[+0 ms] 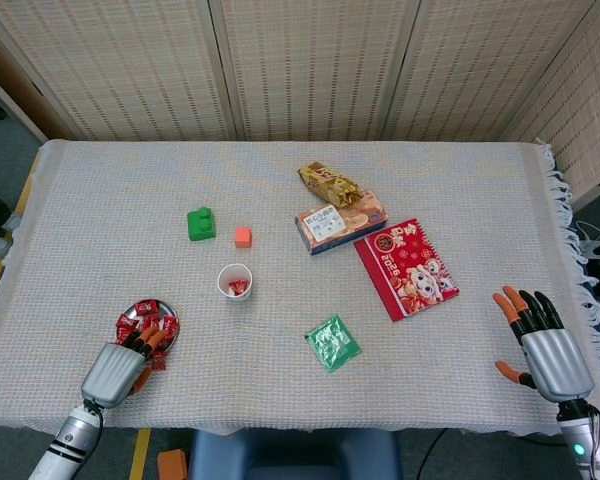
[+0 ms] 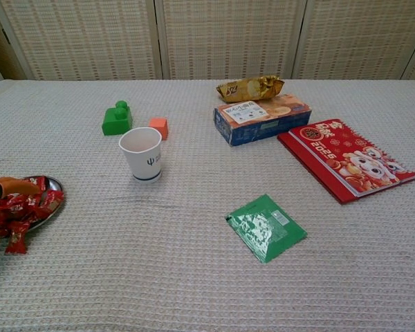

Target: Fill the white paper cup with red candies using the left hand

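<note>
The white paper cup (image 1: 235,280) (image 2: 142,153) stands upright left of the table's middle, with a red candy showing inside it in the head view. A heap of red wrapped candies (image 1: 140,318) (image 2: 14,209) fills a small metal plate (image 1: 173,322) (image 2: 54,187) near the front left edge. My left hand (image 1: 111,372) reaches in from the table's front edge, its orange fingertips (image 1: 148,338) lying spread on the candy pile. In the chest view two of its fingertips (image 2: 5,183) show, at the frame's left edge. My right hand (image 1: 543,345) hovers open at the front right corner.
A green block (image 1: 201,223) and an orange cube (image 1: 242,236) lie behind the cup. A gold snack bag (image 1: 328,183), a blue box (image 1: 340,222) and a red calendar (image 1: 407,266) sit to the right. A green packet (image 1: 332,342) lies near the front middle.
</note>
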You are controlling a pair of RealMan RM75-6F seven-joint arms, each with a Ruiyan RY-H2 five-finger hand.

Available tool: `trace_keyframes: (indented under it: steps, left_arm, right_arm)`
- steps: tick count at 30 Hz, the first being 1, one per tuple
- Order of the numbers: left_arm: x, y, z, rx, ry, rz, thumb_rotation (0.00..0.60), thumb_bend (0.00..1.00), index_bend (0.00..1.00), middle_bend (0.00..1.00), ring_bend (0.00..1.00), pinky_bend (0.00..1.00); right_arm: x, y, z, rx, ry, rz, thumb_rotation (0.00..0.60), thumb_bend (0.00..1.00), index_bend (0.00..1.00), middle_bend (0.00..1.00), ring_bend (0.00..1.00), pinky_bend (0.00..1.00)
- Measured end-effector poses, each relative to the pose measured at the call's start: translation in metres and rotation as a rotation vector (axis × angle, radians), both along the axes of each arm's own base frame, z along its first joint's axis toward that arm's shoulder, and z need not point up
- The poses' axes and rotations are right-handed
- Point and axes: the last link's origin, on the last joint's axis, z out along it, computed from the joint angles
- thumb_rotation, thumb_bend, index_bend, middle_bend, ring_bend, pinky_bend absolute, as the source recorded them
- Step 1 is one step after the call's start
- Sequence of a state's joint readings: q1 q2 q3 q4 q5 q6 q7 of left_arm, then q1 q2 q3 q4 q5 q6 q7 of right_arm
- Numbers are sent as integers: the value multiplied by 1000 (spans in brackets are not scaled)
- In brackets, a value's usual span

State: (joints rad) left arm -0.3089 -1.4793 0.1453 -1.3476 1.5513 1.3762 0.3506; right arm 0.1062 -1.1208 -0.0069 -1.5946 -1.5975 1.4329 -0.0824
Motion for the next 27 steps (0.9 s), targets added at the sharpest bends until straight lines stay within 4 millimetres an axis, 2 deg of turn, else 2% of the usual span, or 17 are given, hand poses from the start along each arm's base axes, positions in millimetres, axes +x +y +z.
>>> trace_keyframes:
  steps: [7,16,27]
  left_arm:
    - [-7,25,2,23,-20,49,600,380,127,168,218,916]
    - [-9,48,-7,10,-19,72,600,381,112,156,194,930]
    - [-4,58,-16,-38,31,84,600,380,149,158,197,937]
  right_arm:
    - [0,1,1,-6,-1,0,600,58,0,0,0,0]
    - [-1,-2,-2,-3,7,-11,600,57,0,0,0,0]
    - [-2,-4,-2,-7,11,-23,600,58,0,0,0,0]
